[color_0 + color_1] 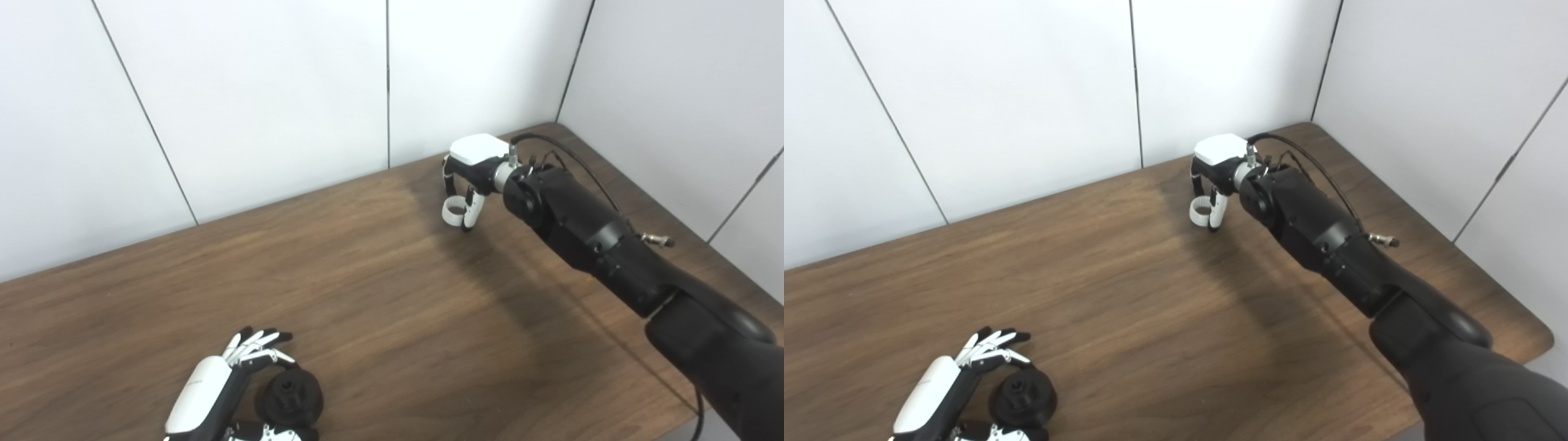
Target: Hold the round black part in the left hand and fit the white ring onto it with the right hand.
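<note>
The round black part (289,398) sits on the wooden table (392,294) at the near left. My left hand (229,383) lies beside it, fingers (257,344) stretched out past its far side and the thumb at its near side; the hand holds the part between thumb and forefinger and is partly cut off by the picture's bottom edge. My right hand (468,177) is far off at the back of the table, fingers curled down and pinching the small white ring (454,211), which hangs just above the tabletop. The ring also shows in the right eye view (1201,211).
White wall panels (275,92) stand right behind the table's back edge and along its right side. The right forearm (588,233) stretches across the right half of the table, with a cable looping over it. The table's right front corner (1540,334) is rounded.
</note>
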Tool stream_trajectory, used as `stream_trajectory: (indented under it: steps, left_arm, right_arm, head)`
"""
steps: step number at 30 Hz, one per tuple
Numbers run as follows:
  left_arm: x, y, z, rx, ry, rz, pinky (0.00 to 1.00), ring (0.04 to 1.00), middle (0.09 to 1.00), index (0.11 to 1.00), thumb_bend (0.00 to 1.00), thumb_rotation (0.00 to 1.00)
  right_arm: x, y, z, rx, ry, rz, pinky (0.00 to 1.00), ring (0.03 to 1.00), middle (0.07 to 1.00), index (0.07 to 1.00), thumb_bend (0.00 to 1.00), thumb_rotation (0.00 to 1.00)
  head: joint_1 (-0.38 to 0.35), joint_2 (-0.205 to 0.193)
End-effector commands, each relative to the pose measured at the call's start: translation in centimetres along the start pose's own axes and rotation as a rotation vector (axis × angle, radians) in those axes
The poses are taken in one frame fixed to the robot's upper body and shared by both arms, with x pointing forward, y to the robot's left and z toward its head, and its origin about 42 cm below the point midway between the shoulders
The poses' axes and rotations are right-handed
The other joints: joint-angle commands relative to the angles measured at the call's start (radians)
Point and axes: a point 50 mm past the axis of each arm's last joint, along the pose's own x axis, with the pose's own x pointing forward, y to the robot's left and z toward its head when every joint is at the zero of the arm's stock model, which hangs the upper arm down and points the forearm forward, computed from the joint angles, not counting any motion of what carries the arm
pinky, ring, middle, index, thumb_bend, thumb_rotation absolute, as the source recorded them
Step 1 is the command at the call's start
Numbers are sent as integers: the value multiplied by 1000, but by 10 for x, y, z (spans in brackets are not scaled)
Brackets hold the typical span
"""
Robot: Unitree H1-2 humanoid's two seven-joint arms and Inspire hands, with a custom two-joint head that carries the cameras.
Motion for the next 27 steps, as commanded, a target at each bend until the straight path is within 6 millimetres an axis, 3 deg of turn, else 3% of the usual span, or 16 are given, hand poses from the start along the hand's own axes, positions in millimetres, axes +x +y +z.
stream_trajectory:
  steps: [1, 14, 27]
  left_arm:
    - [2, -4, -5, 12, 26, -44, 1000, 902, 861, 478, 515, 46]
    - [45, -7, 3, 83, -27, -72, 1000, 892, 858, 480, 516, 45]
    - [82, -8, 18, 140, -69, -112, 1000, 897, 861, 478, 516, 47]
  right_arm:
    - [-6, -39, -5, -10, -22, -129, 904, 958, 901, 483, 516, 132]
    - [-43, -74, 38, -25, -230, -293, 951, 989, 931, 482, 514, 131]
    - [-103, -111, 96, -46, -543, -381, 956, 1000, 951, 481, 514, 130]
  head:
    - [2, 1]
    - [93, -15]
    - [242, 26]
